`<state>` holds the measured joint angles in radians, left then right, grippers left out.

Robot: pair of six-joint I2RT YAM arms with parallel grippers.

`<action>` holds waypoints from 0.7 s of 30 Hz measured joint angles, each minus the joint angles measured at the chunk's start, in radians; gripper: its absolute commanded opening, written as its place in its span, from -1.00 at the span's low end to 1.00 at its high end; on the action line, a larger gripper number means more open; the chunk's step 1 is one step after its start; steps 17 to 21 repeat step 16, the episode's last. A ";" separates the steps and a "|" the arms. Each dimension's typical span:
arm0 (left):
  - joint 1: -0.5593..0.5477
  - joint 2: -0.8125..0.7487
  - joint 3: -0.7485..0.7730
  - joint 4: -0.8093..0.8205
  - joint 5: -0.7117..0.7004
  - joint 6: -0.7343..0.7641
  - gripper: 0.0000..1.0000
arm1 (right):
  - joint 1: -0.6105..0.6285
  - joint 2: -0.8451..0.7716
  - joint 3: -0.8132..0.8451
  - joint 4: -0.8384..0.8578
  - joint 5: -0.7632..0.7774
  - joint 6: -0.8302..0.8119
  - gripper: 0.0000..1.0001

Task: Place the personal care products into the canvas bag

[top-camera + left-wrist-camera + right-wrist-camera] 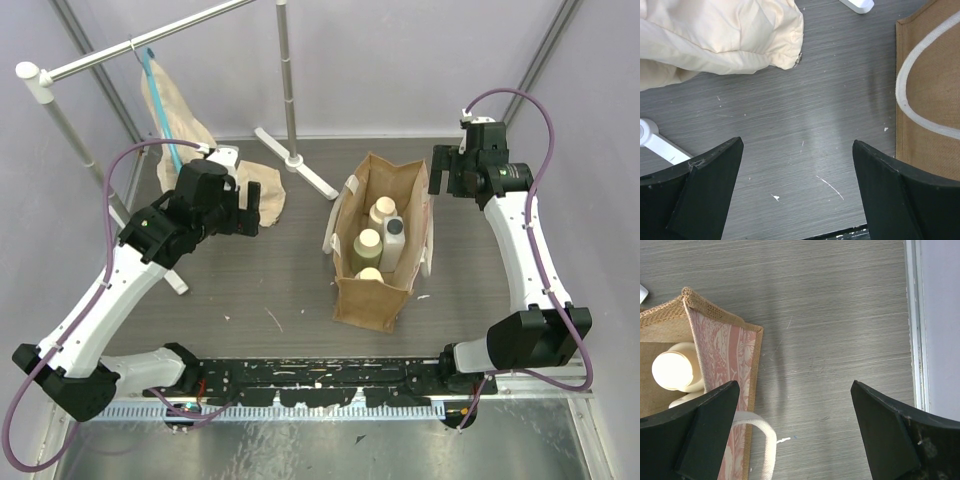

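The tan canvas bag [372, 303] stands upright mid-table with its mouth open. Inside it are a cream bottle [382, 211], a white rectangular bottle with a dark cap [393, 240], a yellowish bottle [367, 246] and another cream cap [370, 274]. My left gripper [252, 208] is open and empty, hovering left of the bag; its wrist view [797, 144] shows bare table and the bag's side [932, 75]. My right gripper [441, 172] is open and empty beside the bag's far right corner; its wrist view [795, 385] shows the bag's rim [722, 320], a cream cap [672, 370] and a pale strap [765, 437].
A beige cloth [262, 190] lies at the back left, also in the left wrist view [720, 35], with another on a blue hanger [165, 110]. A white garment rack [290, 150] stands behind, with base feet [660, 145]. The table's right edge [916, 340] meets the wall.
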<state>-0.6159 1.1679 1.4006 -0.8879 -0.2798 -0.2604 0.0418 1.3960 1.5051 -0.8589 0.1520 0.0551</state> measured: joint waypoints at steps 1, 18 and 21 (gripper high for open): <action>0.000 0.000 0.000 0.000 -0.008 -0.004 0.96 | 0.000 0.000 0.000 0.000 0.000 0.000 1.00; 0.000 0.000 0.000 0.000 -0.052 -0.022 0.96 | 0.000 0.003 0.000 0.000 0.000 0.003 1.00; 0.000 0.000 0.000 0.000 -0.052 -0.022 0.96 | 0.000 0.003 0.000 0.000 0.000 0.003 1.00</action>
